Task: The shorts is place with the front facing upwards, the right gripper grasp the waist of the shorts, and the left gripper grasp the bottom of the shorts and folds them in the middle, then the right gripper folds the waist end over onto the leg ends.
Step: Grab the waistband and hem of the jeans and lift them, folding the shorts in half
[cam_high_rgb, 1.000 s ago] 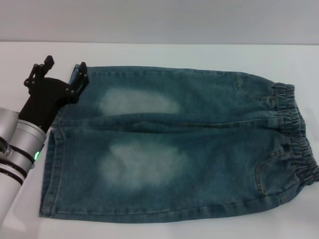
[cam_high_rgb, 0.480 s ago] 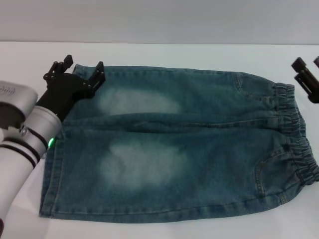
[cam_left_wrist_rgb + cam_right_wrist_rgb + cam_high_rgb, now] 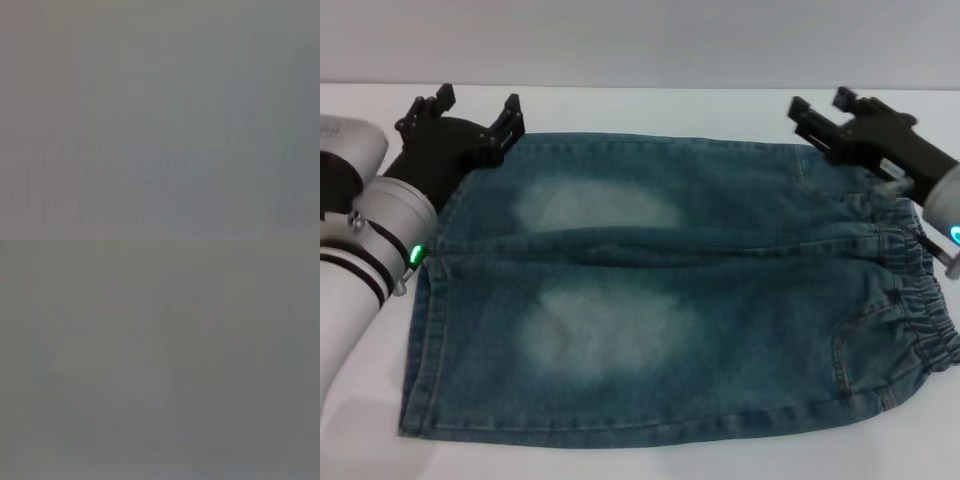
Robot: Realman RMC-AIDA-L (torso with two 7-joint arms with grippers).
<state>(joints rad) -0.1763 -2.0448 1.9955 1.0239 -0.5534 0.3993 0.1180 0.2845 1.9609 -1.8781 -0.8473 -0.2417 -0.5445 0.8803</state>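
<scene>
Your denim shorts [image 3: 670, 290] flat on the white counter [image 3: 640, 105], waist [image 3: 920, 290] to the right, leg hems [image 3: 425, 330] to the left, left tool [image 3: 475, 108] spread over the far hem corner, right tool [image 3: 817, 110] spread near the far waist corner, both wrist views blank grey.

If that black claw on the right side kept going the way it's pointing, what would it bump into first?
The right gripper points across the far edge of the shorts, toward the back wall. The line looks free over the white table until that wall, though its height above the denim is hard to judge.
</scene>
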